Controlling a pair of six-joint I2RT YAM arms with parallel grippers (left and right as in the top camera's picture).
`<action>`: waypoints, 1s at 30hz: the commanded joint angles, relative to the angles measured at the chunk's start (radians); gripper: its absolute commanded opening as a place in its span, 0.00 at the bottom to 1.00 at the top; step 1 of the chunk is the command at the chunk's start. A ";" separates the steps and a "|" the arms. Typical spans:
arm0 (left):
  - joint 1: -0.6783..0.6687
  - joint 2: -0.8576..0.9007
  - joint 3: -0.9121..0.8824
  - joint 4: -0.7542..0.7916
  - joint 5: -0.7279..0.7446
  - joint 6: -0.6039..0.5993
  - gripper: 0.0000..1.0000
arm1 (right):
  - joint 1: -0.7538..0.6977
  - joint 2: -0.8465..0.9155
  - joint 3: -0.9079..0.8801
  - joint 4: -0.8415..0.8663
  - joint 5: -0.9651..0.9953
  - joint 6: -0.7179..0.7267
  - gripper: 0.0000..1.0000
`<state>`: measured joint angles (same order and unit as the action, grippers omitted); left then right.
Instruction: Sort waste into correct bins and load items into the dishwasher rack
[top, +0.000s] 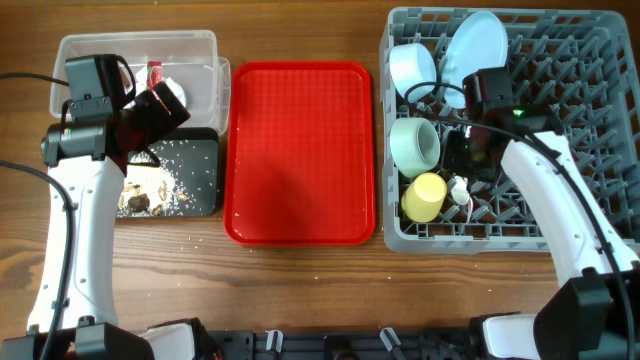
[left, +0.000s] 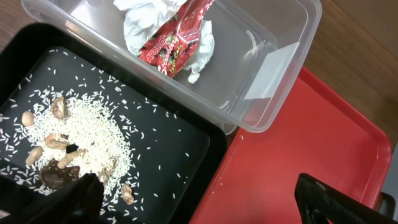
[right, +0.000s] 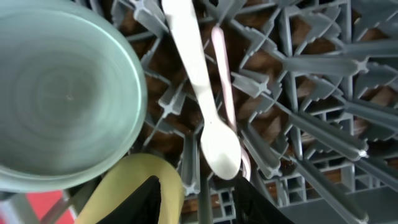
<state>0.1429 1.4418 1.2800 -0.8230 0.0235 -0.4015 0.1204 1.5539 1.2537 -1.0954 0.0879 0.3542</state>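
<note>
The clear tub (top: 205, 62) holds crumpled white paper with a red wrapper (left: 169, 34). The black tray (top: 198, 165) beside it holds rice grains and brown scraps (left: 74, 146). My left gripper (left: 199, 208) is open and empty above the black tray's back edge; in the overhead view (top: 160, 105) it hangs between the tub and the tray. The grey rack (top: 600, 110) holds the plate (top: 476, 45), two bowls (top: 412, 68) (top: 415, 143), the yellow cup (top: 424, 197) and the white spoon (right: 205, 93). My right gripper (right: 205, 202) is open just above the spoon, next to the cup (right: 134, 180).
The flat red tray (top: 300, 150) lies between the bins and the rack. A thin second white utensil (right: 224, 87) lies beside the spoon among the pegs. A few rice grains lie on the table in front of the black tray.
</note>
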 joint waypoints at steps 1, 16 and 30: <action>0.004 0.006 0.002 0.003 -0.010 0.005 1.00 | -0.004 -0.040 0.151 -0.051 -0.023 -0.011 0.40; 0.004 0.006 0.002 0.003 -0.011 0.005 1.00 | -0.004 -0.367 0.497 -0.099 -0.295 0.046 1.00; 0.004 0.006 0.002 0.003 -0.010 0.005 1.00 | -0.004 -0.486 0.266 0.276 -0.088 -0.204 1.00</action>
<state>0.1429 1.4418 1.2800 -0.8227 0.0231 -0.4019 0.1204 1.1454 1.6352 -0.9413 -0.0521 0.2512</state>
